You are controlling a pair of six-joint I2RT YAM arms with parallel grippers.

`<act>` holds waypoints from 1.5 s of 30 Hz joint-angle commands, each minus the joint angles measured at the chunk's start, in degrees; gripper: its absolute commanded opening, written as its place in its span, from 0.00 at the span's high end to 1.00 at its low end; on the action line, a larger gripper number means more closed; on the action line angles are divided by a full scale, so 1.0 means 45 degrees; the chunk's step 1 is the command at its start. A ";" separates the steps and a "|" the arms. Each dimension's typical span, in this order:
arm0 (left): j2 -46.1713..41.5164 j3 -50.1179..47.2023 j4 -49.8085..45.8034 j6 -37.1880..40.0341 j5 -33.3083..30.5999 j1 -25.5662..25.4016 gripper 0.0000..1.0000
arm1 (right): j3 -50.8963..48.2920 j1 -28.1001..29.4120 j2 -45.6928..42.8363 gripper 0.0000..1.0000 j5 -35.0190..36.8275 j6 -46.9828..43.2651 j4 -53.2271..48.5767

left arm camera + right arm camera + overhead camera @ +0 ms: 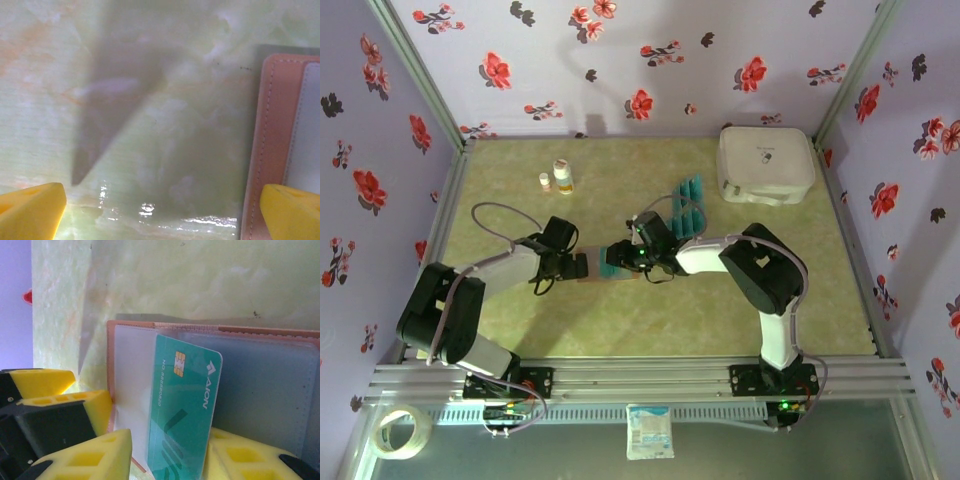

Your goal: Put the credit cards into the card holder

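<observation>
The card holder [260, 385] lies open on the table, reddish-brown rim round a greyish pocketed inside. One teal credit card [182, 410] lies on it, its left edge under the clear pocket. My right gripper [169, 440] straddles the card's near end, open, with a gap beside its left finger. Several more credit cards [686, 205] stand upright in a row on the table further back. My left gripper [160, 215] is open wide over bare table, its right finger [292, 212] over the holder's edge [272, 140]. From above, the two grippers, left [578, 266] and right [623, 262], meet at the holder [600, 275].
A large white rounded case [765, 165] stands at the back right. Two small bottles [560, 175] stand at the back left. Floral walls close in the table on three sides.
</observation>
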 commanded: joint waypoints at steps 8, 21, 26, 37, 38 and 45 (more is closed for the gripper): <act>0.0104 0.0204 0.0089 0.0137 0.0341 0.0359 0.00 | 0.1105 0.0432 -0.0021 0.61 0.1480 -0.1331 -0.3415; 0.0306 0.0044 0.0399 0.0253 0.0611 0.0526 0.00 | 0.2771 0.0913 0.0188 0.58 0.2869 -0.2473 -0.6152; 0.0453 0.0070 0.0458 0.0288 0.0669 0.0533 0.00 | 0.3326 0.1159 0.0432 0.56 0.3173 -0.2762 -0.6835; 0.0570 0.0082 0.0502 0.0346 0.0714 0.0540 0.00 | 0.4343 0.1239 0.0314 0.51 0.4012 -0.3594 -0.8295; 0.0574 0.0082 0.0473 0.0351 0.0714 0.0550 0.00 | 0.4419 0.1254 0.0339 0.50 0.4012 -0.3620 -0.8338; 0.0646 0.0082 0.0466 0.0408 0.0714 0.0564 0.00 | 0.4558 0.1253 0.0671 0.51 0.3746 -0.3451 -0.8113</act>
